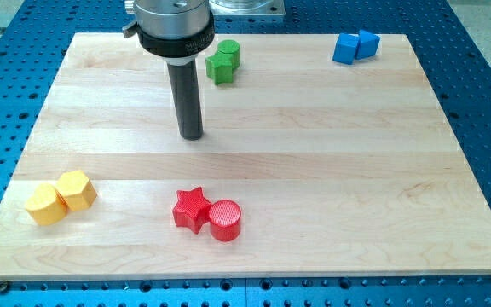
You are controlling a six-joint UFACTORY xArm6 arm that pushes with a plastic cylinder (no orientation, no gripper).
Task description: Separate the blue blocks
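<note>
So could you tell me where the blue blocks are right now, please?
The two blue blocks sit touching at the view's top right corner of the board, far right of the green blocks and my tip.

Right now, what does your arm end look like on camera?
A straight dark grey rod, round and smooth, hangs from a silver metal collar ringed by a black band. My tip is the rod's flat lower end. No cables or markings show. The arm above is cut off by the view's top.

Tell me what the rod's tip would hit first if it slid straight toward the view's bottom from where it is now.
Probably the red star-shaped block: it lies almost directly below my tip, with bare wooden board between. The red cylinder block touching it sits slightly to the view's right. Depth makes the line approximate.
</note>
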